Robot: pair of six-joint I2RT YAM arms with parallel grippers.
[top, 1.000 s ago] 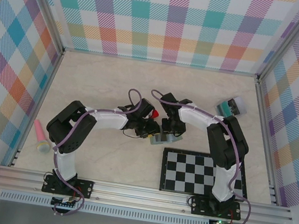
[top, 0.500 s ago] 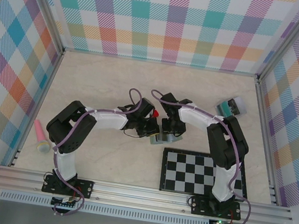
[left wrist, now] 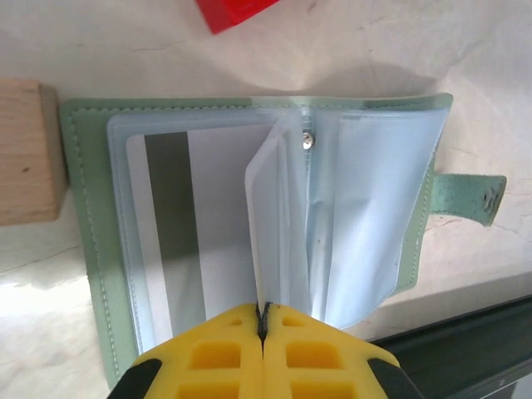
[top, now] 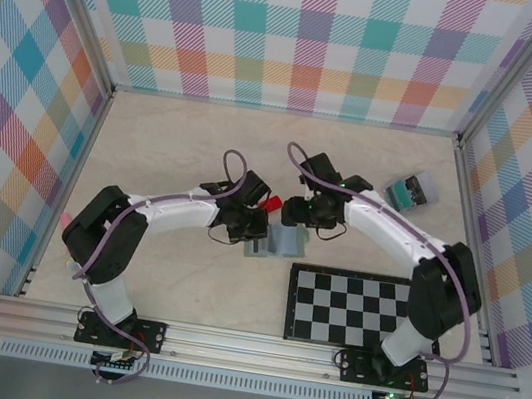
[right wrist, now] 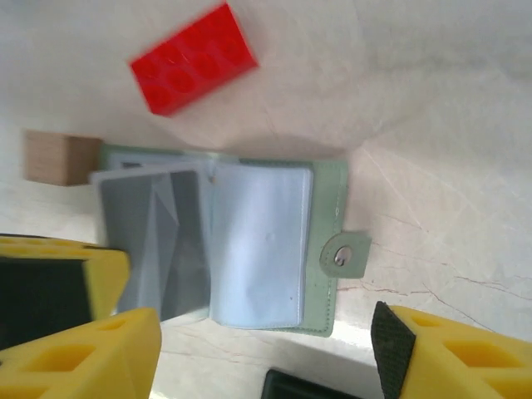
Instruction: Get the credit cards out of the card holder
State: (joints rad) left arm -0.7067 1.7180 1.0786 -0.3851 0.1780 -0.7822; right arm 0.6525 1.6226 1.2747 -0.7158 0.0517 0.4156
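The left gripper (left wrist: 263,316) has just shut, and its yellow fingers now pinch the bottom edge of a clear sleeve (left wrist: 278,224) standing up in the middle of the card holder (left wrist: 83,208). It is hard to tell if a card is inside that sleeve. The right gripper (right wrist: 266,349) has let go and pulled back a little, so its jaws now stand wide apart above the holder with nothing in them. The card holder lies open and flat on the table (top: 173,144), between the two grippers and just behind the checkerboard (top: 360,311). A card with a dark stripe (left wrist: 166,241) sits in the left pocket, so the cards are not out yet. I think the left arm is getting ready to turn a sleeve or pull one up. A red block (right wrist: 193,58) and a wooden block (right wrist: 58,158) lie just beside the holder. The table is pale like marble, and the walls (top: 302,33) around it are bright checked cloth
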